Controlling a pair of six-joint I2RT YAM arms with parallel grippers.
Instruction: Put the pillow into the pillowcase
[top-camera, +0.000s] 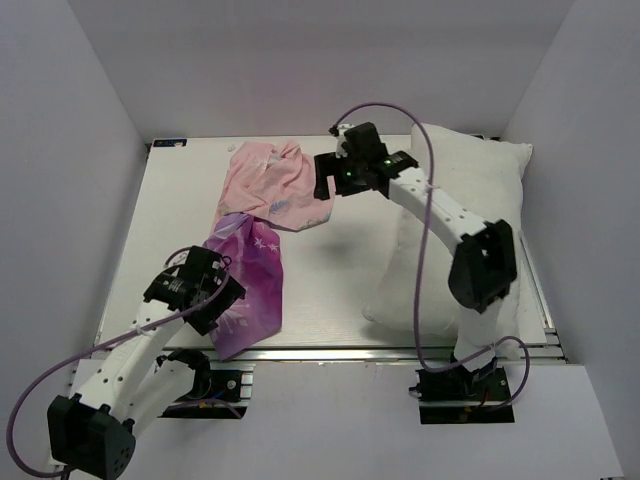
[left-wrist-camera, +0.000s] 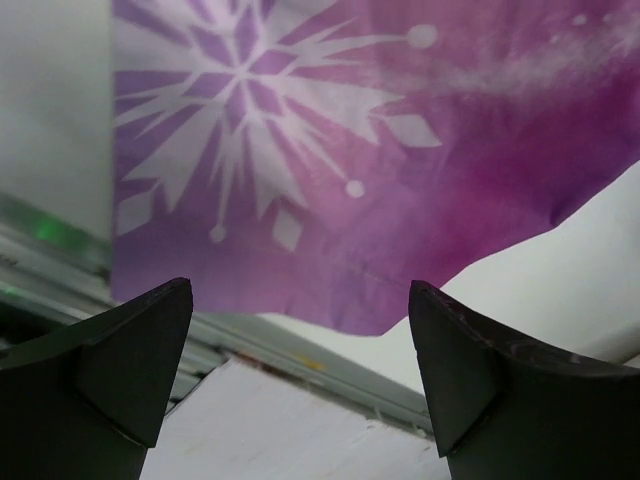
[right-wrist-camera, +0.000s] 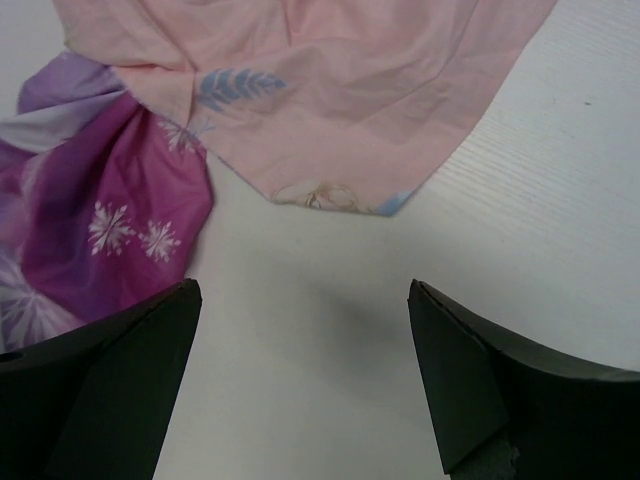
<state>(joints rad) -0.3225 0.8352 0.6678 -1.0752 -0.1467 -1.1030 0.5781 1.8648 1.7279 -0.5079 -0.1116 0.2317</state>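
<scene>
Overhead, the white table (top-camera: 330, 290) carried both task items. The pillow (top-camera: 495, 170) lay along the right side, running from the far edge toward the near edge, partly beneath the right arm. The pillowcase (top-camera: 265, 190) lay crumpled left of centre, apart from the pillow, with its pink face toward the far side and its purple snowflake face reaching the near table edge. The left gripper (left-wrist-camera: 300, 300) stood spread wide at the purple hem, pinching nothing. The right gripper (right-wrist-camera: 300, 300) stood spread wide over bare table, near the pink corner, holding nothing.
</scene>
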